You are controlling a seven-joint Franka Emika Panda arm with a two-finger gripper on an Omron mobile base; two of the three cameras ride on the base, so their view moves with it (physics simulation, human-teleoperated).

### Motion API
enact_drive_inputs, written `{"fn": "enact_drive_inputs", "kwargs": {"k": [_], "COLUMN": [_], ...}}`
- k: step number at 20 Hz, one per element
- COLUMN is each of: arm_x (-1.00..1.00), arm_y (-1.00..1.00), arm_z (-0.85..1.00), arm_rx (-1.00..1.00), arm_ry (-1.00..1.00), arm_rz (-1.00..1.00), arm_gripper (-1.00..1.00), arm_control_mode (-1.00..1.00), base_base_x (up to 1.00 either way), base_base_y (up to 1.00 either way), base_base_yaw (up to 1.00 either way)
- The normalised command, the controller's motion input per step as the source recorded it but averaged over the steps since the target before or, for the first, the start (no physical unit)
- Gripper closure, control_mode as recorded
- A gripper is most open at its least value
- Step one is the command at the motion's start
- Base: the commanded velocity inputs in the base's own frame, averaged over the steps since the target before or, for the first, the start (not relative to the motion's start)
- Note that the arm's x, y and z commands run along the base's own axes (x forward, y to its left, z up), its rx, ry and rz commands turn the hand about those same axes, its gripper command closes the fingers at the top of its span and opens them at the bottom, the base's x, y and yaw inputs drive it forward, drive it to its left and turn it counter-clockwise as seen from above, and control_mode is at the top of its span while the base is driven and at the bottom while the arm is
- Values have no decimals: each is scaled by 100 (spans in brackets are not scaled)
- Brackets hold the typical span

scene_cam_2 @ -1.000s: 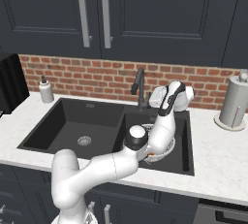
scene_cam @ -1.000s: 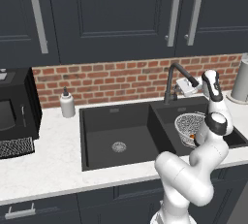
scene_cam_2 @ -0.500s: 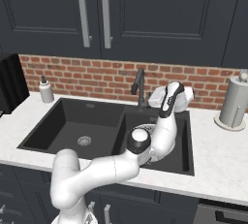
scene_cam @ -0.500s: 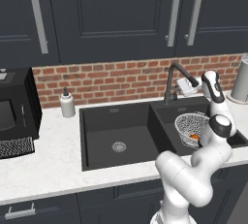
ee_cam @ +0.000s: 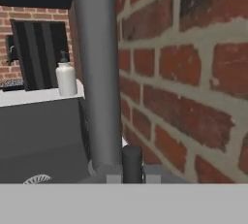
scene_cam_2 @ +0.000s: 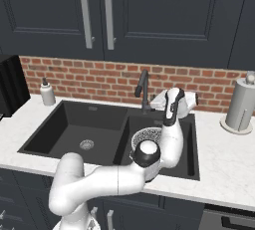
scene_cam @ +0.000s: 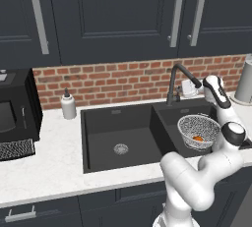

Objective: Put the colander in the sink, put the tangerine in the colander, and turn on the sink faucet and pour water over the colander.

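Note:
The silvery wire-mesh colander (scene_cam: 199,128) (scene_cam_2: 146,135) sits in the right basin of the black double sink (scene_cam: 118,111) (scene_cam_2: 74,119). The small orange tangerine (scene_cam: 198,138) lies inside it. Behind that basin stands the black gooseneck sink faucet (scene_cam: 176,79) (scene_cam_2: 143,87) (ee_cam: 97,72). My gripper (scene_cam: 190,90) (scene_cam_2: 155,103) (ee_cam: 131,164) is open, low beside the faucet's stem and close to the brick wall. In the hand view its light grey fingertips stand apart right next to the stem's base. No water shows at the spout.
A white soap dispenser (scene_cam: 68,106) (scene_cam_2: 47,92) (ee_cam: 66,78) stands on the counter left of the sink. A black microwave (scene_cam: 15,108) with a mesh panel (scene_cam: 15,148) below it is at far left. A paper towel roll (scene_cam_2: 240,105) stands at the right. The brick wall (ee_cam: 184,72) is very close.
The gripper's fingers are still apart beside the faucet. The arm's elbow has shifted slightly; colander and tangerine have stayed put.

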Motion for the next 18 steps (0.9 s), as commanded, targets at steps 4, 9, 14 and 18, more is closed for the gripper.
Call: {"fn": "enact_drive_inputs", "kwargs": {"k": [4,9,14,18], "arm_x": [0,0,3,13], "arm_y": [0,0,0,-11], "arm_z": [0,0,0,-4], "arm_rx": [0,0,0,0], "arm_ry": [-7,-4,0,-1], "arm_rz": [-25,-21,-12,-5], "arm_gripper": [100,100,100,100], "arm_control_mode": [-100,-100,-100,-100], "base_base_x": [0,0,0,0], "base_base_y": [0,0,0,0], "base_base_yaw": [0,0,0,0]}}
